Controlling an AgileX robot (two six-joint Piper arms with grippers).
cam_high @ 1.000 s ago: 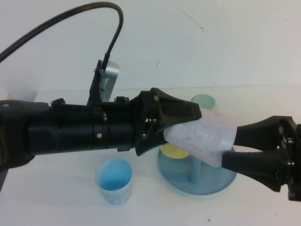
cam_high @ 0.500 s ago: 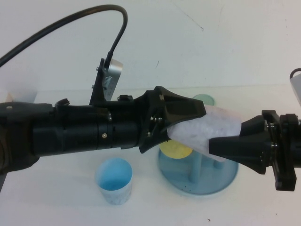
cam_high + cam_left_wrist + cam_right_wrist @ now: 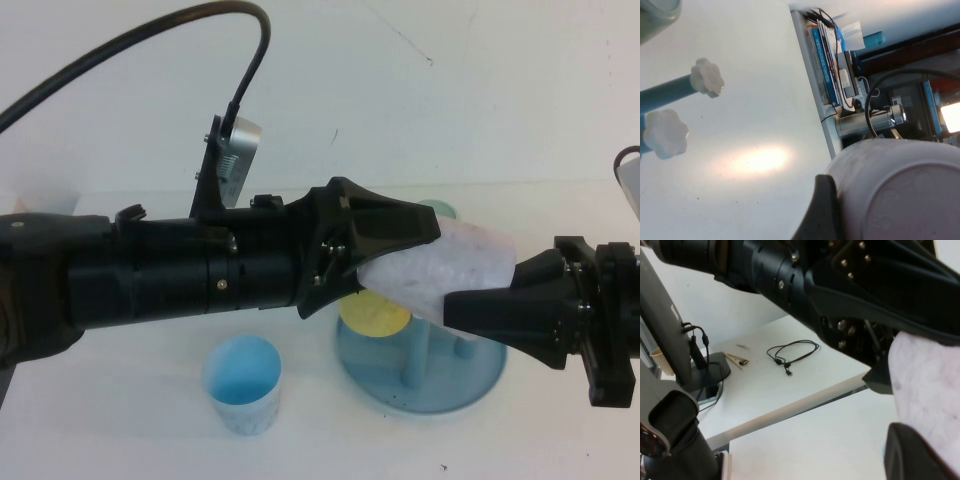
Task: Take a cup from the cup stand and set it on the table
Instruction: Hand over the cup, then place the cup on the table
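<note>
My left gripper (image 3: pixel 400 255) is open around the narrow end of the pale pink cup (image 3: pixel 440 275), which is held sideways in the air above the blue cup stand (image 3: pixel 480 385). My right gripper (image 3: pixel 470 305) reaches in from the right and is closed on the cup's wide end. In the left wrist view the cup's bottom (image 3: pixel 900 195) fills the corner beside one black finger (image 3: pixel 820 210), with two white-capped pegs (image 3: pixel 707 77) beyond. In the right wrist view the cup (image 3: pixel 930 385) rests against my right finger (image 3: pixel 915 455). The white table (image 3: pixel 120 420) lies below.
A yellow cup (image 3: pixel 375 315) hangs on the stand under the left gripper. A pale green cup (image 3: pixel 440 210) sits behind it. A light blue cup (image 3: pixel 242 385) stands on the table to the stand's left. The left arm's cable (image 3: pixel 200 25) arcs overhead.
My right gripper turned its wrist and moved in onto the cup's wide end. The left gripper and cup barely moved.
</note>
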